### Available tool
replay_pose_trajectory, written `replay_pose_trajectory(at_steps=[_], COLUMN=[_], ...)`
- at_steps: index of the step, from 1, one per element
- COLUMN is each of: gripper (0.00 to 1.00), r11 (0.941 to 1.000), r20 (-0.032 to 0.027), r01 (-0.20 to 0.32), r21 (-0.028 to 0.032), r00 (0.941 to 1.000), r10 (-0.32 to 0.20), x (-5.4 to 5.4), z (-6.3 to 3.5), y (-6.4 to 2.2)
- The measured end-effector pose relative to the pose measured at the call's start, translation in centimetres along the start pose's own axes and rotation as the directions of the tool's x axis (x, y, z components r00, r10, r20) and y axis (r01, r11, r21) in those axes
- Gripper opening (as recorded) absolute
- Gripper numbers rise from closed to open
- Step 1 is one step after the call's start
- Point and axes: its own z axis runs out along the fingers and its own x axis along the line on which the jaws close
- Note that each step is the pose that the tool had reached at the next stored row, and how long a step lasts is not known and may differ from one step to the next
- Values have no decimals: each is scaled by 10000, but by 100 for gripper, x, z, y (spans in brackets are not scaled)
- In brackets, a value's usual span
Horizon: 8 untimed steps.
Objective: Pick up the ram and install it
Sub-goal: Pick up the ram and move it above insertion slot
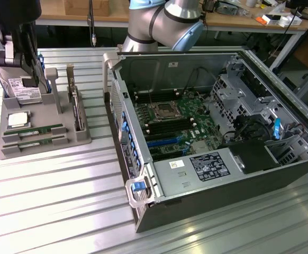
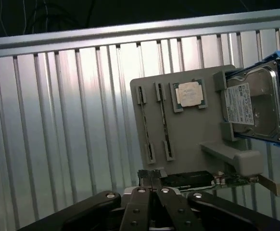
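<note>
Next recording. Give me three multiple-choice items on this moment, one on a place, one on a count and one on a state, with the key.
1. Where are the ram sticks?
A) in the slots of the grey tray
B) seated on the motherboard
C) on the floor

2. How many ram sticks does the tray hold?
A) one
B) two
C) four

3. How does the gripper stand?
A) wide open
B) shut on a stick
C) shut, holding nothing

Key:
1 A: the green sticks lie in the tray, apart from the motherboard.
2 B: two sticks lie side by side in neighbouring slots.
3 C: in the wrist view the fingertips meet with nothing between them, above the tray.
</note>
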Motion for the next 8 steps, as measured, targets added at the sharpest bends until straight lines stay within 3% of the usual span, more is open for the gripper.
replay_pose_trajectory(at_steps=[5, 8], gripper=[10, 10], r11=[9970, 9969], r20=[-34, -34], r01=[775, 791], r21=[-21, -21], r00=[9970, 9969], r10=[-775, -791], x=[0, 0], z=[0, 0], y=[0, 0])
